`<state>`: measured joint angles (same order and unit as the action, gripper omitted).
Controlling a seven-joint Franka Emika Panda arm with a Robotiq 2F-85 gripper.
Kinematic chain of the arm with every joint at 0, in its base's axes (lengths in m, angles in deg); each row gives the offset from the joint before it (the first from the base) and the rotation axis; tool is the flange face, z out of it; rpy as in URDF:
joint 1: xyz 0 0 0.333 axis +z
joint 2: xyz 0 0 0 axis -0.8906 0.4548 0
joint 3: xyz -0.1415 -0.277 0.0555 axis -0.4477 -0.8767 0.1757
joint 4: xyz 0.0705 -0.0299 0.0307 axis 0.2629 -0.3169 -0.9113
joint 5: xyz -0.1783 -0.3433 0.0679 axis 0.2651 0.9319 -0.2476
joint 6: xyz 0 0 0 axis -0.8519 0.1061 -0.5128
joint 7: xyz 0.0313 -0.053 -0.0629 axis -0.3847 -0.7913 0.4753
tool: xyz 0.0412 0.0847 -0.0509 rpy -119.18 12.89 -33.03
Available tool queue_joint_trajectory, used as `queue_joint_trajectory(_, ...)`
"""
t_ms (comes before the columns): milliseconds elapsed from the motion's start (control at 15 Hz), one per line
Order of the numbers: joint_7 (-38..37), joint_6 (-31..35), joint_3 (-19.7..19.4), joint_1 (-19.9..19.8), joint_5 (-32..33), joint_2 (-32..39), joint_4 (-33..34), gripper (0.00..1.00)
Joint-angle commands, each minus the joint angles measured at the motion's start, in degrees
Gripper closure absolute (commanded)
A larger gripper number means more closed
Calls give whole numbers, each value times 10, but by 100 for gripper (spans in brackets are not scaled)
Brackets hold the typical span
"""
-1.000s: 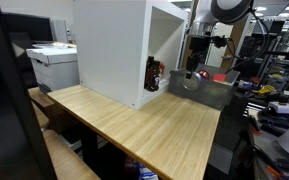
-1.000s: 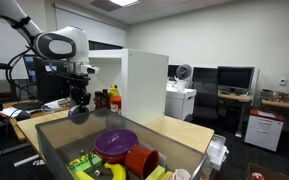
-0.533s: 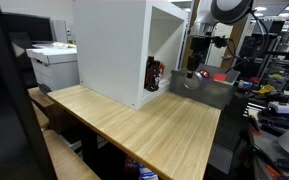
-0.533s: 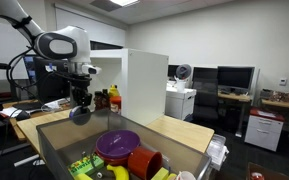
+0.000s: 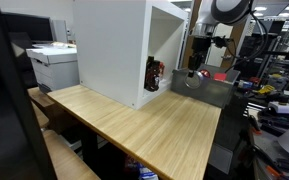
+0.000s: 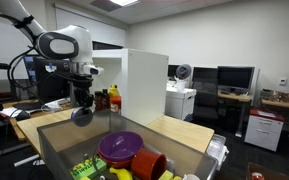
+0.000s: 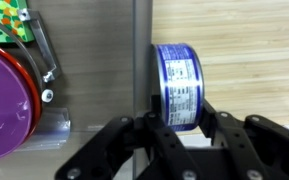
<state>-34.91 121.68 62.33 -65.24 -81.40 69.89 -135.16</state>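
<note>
A small blue-labelled can (image 7: 179, 85) hangs in the air, pinched at its sides between the two fingers of the hand (image 7: 180, 120), likely to stop it slipping. Below it are the wooden surface (image 7: 244, 50) and, just beside, the wall of the clear bin (image 7: 141, 40), which holds a purple bowl (image 7: 4, 95). In an exterior view the arm (image 6: 62, 45) bends over, hand pointing straight down
</note>
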Motion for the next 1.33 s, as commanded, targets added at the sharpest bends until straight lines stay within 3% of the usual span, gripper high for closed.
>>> queue_joint_trajectory(0, 2, 10, -5, -15, 14, 5, 4, 88)
queue_joint_trajectory(1267, -3, 17, -19, -33, 20, 13, 6, 88)
